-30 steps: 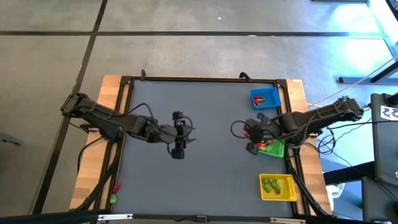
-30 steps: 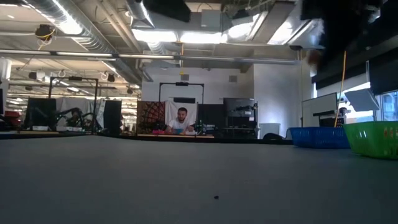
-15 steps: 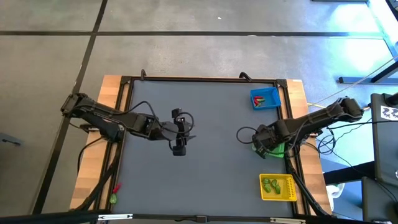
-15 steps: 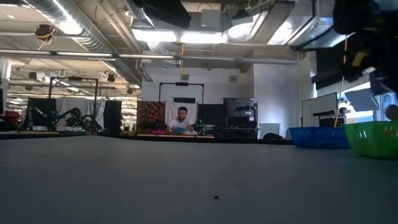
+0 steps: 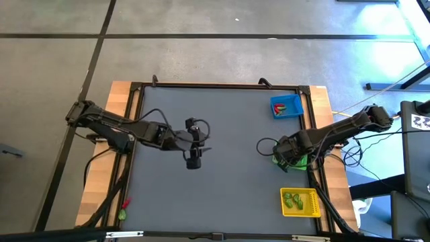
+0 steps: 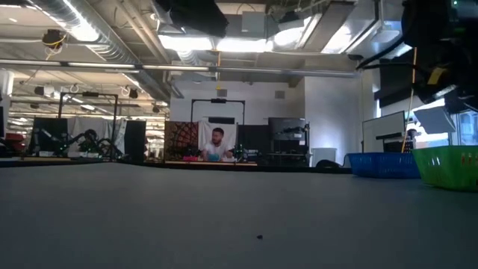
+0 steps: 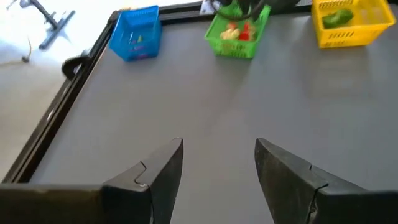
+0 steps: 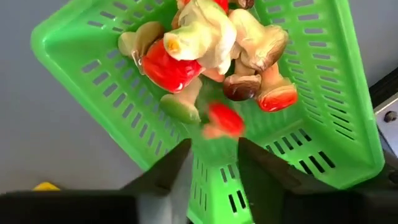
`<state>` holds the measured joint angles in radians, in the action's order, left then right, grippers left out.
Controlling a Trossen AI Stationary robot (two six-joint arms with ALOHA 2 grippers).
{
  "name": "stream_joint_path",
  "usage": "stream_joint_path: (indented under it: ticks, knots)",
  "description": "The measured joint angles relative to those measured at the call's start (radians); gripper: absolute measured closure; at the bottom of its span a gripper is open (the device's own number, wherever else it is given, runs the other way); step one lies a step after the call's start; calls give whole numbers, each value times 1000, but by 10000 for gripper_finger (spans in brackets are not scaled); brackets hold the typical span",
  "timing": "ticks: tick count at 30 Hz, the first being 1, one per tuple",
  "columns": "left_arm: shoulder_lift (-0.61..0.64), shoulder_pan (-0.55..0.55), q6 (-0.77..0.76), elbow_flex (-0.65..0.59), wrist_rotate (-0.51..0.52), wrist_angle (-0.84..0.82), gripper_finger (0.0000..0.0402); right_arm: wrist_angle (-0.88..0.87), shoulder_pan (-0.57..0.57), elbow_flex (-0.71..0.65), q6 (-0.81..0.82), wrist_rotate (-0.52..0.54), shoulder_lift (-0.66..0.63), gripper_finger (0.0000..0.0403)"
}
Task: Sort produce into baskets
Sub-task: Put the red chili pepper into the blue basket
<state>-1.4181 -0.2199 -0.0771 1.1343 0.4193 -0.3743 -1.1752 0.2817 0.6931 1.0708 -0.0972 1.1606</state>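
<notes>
By the table's (image 5: 222, 195) right edge, your right gripper (image 8: 211, 158), fingers parted, drops a red piece (image 8: 225, 118) into the green basket (image 8: 311, 99); next, seek remaining produce.

The desk (image 5: 215, 181) has a grey top in a dark frame, with bare wood strips along both sides. Three baskets stand along its right edge: blue (image 5: 286, 107) at the far end, green (image 5: 295, 160) in the middle, yellow (image 5: 300, 202) nearest. Two small pieces, seemingly one red (image 5: 125, 203) and one green (image 5: 122, 215), lie by the dark frame at the grey top's near left edge.
</notes>
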Motion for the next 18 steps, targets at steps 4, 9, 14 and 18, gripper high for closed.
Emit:
stream_joint_path:
  ticks: [4,9,14,18]
  knots:
    - [0,0,-50,0,-6,-52,205,-22,0,51,-19,30,0,233]
    - [0,5,-228,0,-170,-185,205,33,0,181,-91,218,0,213]
    - [0,-17,-474,0,-302,-392,205,357,0,226,-300,354,0,214]
    - [0,-81,-665,0,-352,-545,205,682,0,215,-517,357,8,214]
